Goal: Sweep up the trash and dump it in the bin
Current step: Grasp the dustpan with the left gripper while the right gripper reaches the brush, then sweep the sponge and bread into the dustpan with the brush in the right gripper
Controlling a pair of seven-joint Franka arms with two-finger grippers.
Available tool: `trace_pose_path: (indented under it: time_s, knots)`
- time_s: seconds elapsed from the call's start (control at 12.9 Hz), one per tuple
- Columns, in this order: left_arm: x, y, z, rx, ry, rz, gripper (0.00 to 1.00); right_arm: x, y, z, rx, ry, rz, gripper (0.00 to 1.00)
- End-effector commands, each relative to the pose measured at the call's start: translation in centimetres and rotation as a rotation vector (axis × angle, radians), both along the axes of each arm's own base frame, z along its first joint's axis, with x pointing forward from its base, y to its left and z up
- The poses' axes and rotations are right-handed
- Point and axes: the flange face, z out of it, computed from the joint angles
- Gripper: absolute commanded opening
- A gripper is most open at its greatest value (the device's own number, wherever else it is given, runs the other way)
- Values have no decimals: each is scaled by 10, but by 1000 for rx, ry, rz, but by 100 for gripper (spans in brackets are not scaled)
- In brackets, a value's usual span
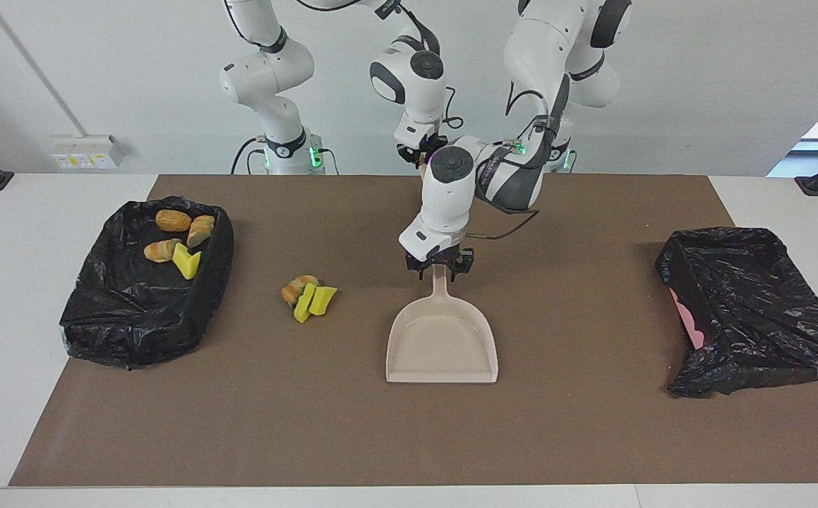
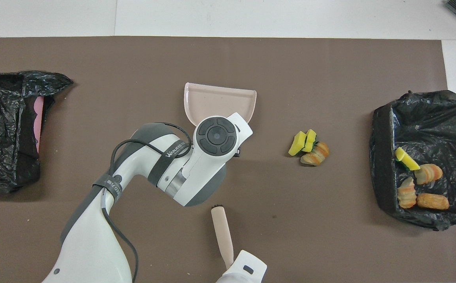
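Note:
Loose trash (image 1: 308,295) (image 2: 308,147), yellow sponge wedges and an orange bread-like lump, lies in a small pile on the brown mat. A beige dustpan (image 1: 442,346) (image 2: 220,101) sits beside it, toward the left arm's end, mouth facing away from the robots. My left gripper (image 1: 440,268) is shut on the dustpan's handle. My right gripper (image 1: 419,150) is shut on the beige brush (image 2: 222,228) by its handle, over the mat's edge nearest the robots. A black-lined bin (image 1: 133,317) (image 2: 385,129) at the right arm's end holds several more scraps (image 1: 176,243) (image 2: 418,182).
A second black-bagged bin (image 1: 747,310) (image 2: 3,129) with a pink patch showing stands at the left arm's end. The brown mat (image 1: 592,423) covers most of the white table.

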Motion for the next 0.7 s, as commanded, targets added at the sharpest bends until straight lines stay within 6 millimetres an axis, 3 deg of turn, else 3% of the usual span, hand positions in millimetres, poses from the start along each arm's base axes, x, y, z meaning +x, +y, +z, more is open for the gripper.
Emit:
trace_pose_path:
  time_s: [0.0, 0.23, 0.39, 0.62]
  knots:
    - [-2, 8, 29, 24, -22, -32, 1, 11, -39, 41, -6, -23, 33, 0]
    - [-3, 32, 55, 68, 28, -284, 0, 41, -91, 65, -60, -42, 24, 0]
    - [-2, 37, 55, 85, 53, -448, 0, 72, -128, 74, -105, -76, 3, 0]
    - [1, 52, 54, 110, 126, -697, 0, 135, -198, 89, -170, -160, -56, 0]
